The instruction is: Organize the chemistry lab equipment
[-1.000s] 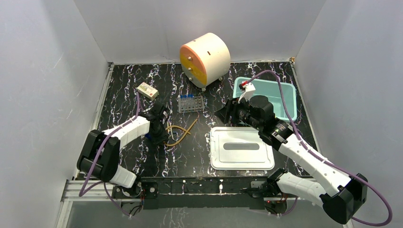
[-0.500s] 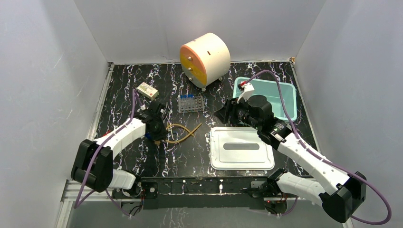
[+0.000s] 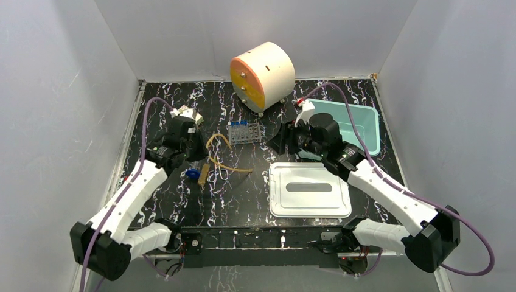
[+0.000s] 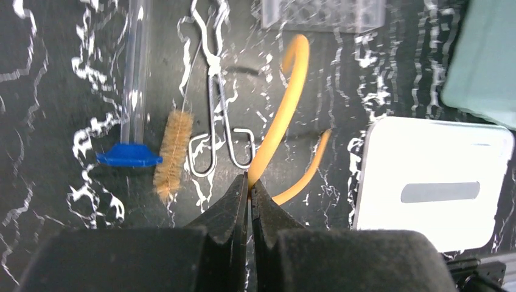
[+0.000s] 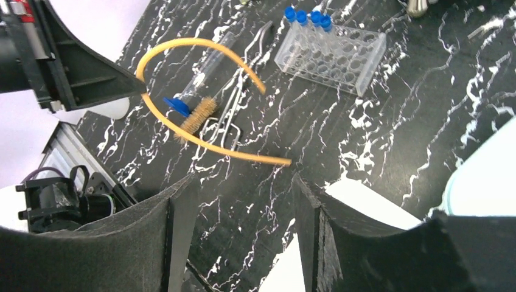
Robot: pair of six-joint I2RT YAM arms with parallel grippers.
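Left gripper (image 4: 248,179): jaws pinched shut on the tan rubber tubing (image 4: 281,115), held in an arc near-left of the clear plastic tube rack (image 5: 331,52).
Right gripper (image 5: 243,179): jaws spread wide, nothing held.
Progress: judged early; the bristle brush (image 4: 173,155), wire tongs (image 4: 216,91) and loose blue-capped tube (image 4: 135,73) are not yet stowed.

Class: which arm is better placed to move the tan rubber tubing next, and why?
Left: the left end effector is shut on the tan rubber tubing; the right end effector is open, empty and apart from it.

Blk marbled tabletop (image 3: 159,104), plain grey walls (image 3: 176,36) 3 sides.
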